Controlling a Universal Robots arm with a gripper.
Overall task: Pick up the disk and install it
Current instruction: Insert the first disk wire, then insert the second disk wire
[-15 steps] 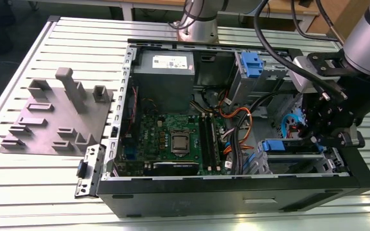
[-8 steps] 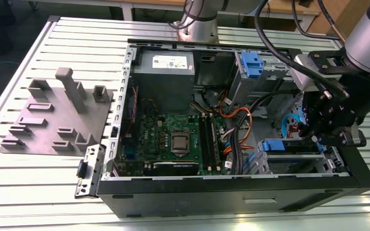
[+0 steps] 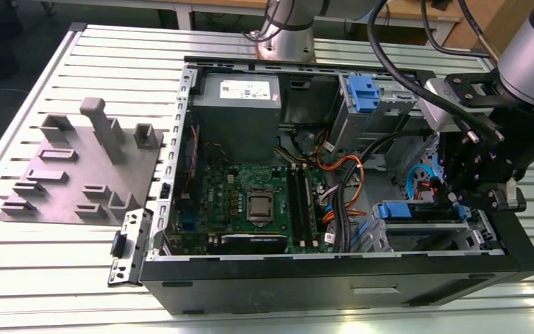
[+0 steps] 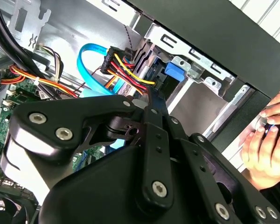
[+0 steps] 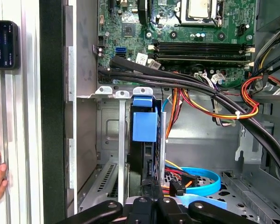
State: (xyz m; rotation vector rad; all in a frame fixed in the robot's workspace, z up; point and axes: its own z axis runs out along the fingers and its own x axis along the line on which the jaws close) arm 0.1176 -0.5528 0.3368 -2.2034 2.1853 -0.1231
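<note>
The disk [image 5: 147, 156] stands on edge inside the lower drive cage [image 5: 122, 154] of the open computer case, its blue plastic end [image 5: 144, 125] toward the motherboard. In the exterior view its blue rail [image 3: 406, 210] shows in the cage at the case's right. My gripper [image 5: 150, 185] hangs just behind the disk's rear end, fingers shut together and narrower than the disk, the tips at or touching that end. In the second wrist view the gripper [image 4: 147, 96] points at the slot beside the blue rail [image 4: 173, 71]. From the exterior view's right the gripper [image 3: 448, 196] reaches into the case.
Bundled power and SATA cables [image 5: 210, 100] and a blue cable loop [image 5: 203, 184] lie close beside the cage. The motherboard [image 3: 248, 202], power-supply box [image 3: 239, 94] and upper cage with blue latch [image 3: 360, 90] fill the case. A person's hand [image 4: 270, 135] and a phone [image 5: 2, 44] are outside the case wall.
</note>
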